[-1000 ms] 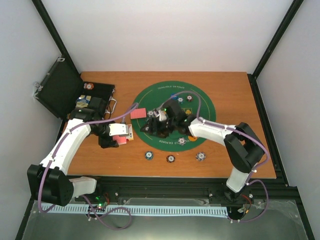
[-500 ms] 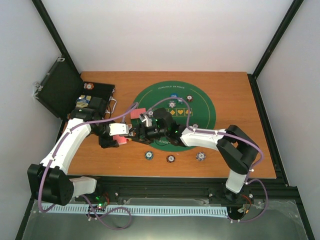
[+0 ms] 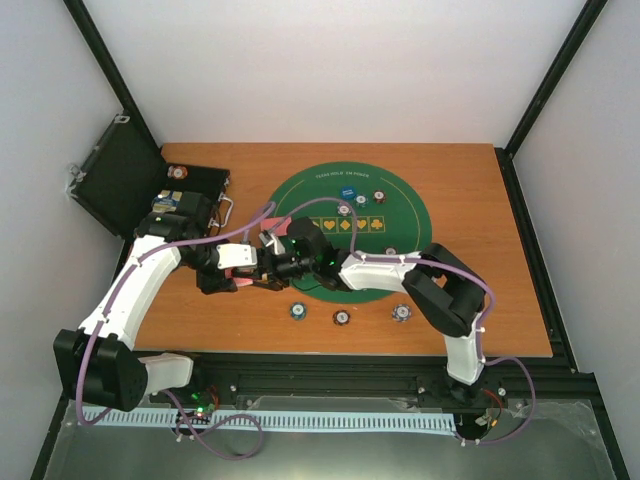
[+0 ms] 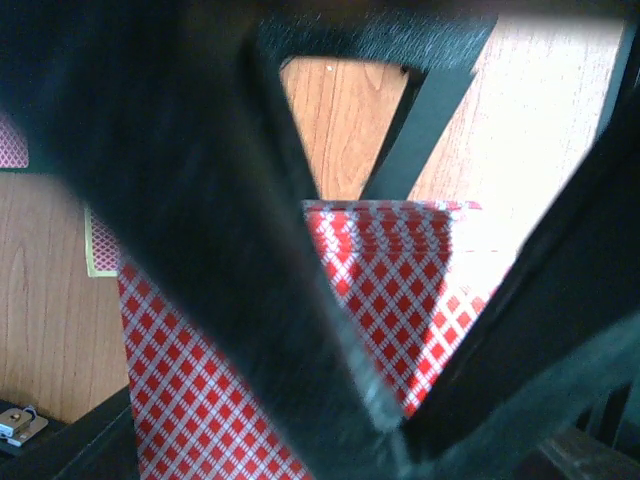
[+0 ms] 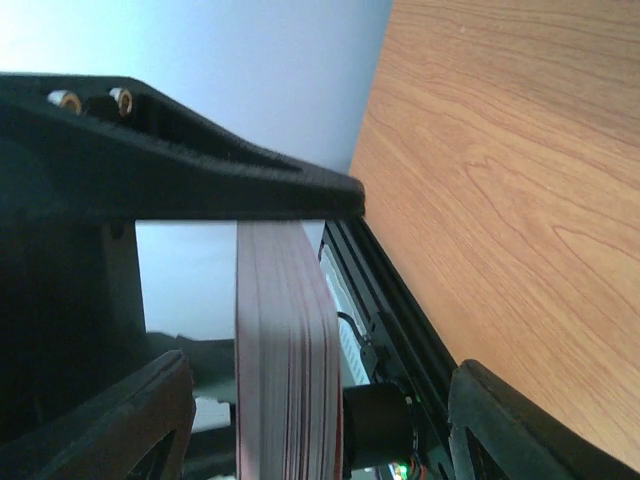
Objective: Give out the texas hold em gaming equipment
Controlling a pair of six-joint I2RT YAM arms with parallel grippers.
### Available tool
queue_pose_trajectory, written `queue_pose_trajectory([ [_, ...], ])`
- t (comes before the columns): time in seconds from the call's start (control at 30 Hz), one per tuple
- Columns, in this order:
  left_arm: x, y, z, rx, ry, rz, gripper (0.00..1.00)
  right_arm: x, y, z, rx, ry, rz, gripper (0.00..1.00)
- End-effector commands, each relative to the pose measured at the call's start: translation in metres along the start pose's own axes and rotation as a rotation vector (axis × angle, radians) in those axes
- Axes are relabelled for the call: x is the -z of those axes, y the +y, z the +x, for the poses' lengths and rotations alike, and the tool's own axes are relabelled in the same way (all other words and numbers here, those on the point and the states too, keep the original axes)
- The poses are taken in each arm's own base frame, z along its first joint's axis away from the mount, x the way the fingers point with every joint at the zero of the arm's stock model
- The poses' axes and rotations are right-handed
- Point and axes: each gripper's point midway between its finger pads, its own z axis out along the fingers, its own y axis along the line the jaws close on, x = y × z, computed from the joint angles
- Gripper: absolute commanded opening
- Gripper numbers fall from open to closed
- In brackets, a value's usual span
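One deck of red-backed cards sat left of centre in the top view, clamped tight in the left gripper. Seen edge-on from the right wrist, it ran top to bottom. The right gripper straddled it, jaws wide, grip unclear. At upper left, the open case held chips.

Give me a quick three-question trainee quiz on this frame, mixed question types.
1. True or false: the left tool is shut on the deck of red-backed cards.
2. How many poker chips lie on bare wood between the green mat and the arms? A two, B three, C five.
3. Fill in: the open black case sits at the far ___ corner of the table.
Key: 1 true; 2 B; 3 left.
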Motion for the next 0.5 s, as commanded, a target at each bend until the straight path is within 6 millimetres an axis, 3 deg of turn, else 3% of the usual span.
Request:
queue_pose_trajectory([
  [0.0, 0.011, 0.001, -0.009, -0.018, -0.032, -0.016, 0.08, -0.019, 0.018, 0.001, 0.026, 0.031, -0.075, 0.69],
  [0.23, 0.014, 0.0, -0.008, -0.031, -0.028, -0.027, 0.08, -0.028, -0.006, -0.001, -0.038, 0.042, -0.066, 0.61],
  [0.47, 0.016, 0.0, -0.01, -0.038, -0.036, -0.028, 0.07, -0.011, -0.032, -0.002, -0.088, 0.003, -0.036, 0.5],
])
